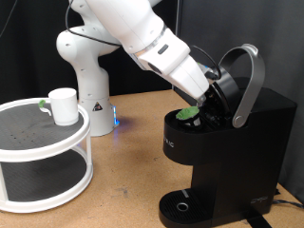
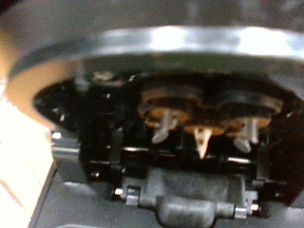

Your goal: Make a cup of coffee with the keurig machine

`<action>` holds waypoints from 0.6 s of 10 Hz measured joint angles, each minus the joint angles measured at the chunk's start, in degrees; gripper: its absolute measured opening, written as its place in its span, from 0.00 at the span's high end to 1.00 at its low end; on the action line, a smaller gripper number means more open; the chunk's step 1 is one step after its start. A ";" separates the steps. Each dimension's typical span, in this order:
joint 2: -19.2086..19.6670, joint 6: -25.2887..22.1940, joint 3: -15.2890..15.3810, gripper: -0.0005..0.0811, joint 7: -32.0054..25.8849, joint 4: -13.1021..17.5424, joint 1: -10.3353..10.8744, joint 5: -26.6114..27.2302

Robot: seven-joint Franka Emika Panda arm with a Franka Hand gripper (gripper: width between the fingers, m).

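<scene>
On the exterior view's right, keurig machine [image 1: 228, 142]: a boxy black brewer is seen standing on the brown table [image 1: 133, 142], its grey-silver lid handle [image 1: 249, 84] raised and the brewing head tipped open.
Drip tray [image 1: 180, 206]: a flat black tray with rounded corners is shown at the machine's base, on the side toward the exterior view's bottom.
Pod [image 1: 187, 113]: a small green-topped object is seen in the opened mouth of the machine, just below the arm's end.
Gripper [image 1: 211, 98]: the white arm is shown reaching down from the exterior view's top into the open head of the machine; the fingers are hidden against the black housing, so the state of the jaws cannot be told, nor whether anything is held.
Cup [image 1: 64, 105]: a small white mug is shown well apart from the machine, toward the exterior view's left, standing upright on the top tier of a round white two-tier stand [image 1: 43, 180].
Green item [image 1: 44, 104]: a small green patch is seen on the cup's handle; its kind cannot be told.

Wrist view, keurig machine [image 2: 190, 142]: the underside of the opened lid is seen close up and blurred, with pale needle-like points within dark round recesses.
Grey rim [image 2: 161, 43]: a curved grey band is seen arching over the dark interior.
Gripper: its fingers are not made out in this view.
</scene>
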 joint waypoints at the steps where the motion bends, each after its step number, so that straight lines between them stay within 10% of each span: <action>1: -0.23 -0.08 0.00 0.01 0.77 -0.04 -0.08 -0.93; 6: -0.29 -0.26 0.01 0.01 3.75 -0.85 -0.17 -3.86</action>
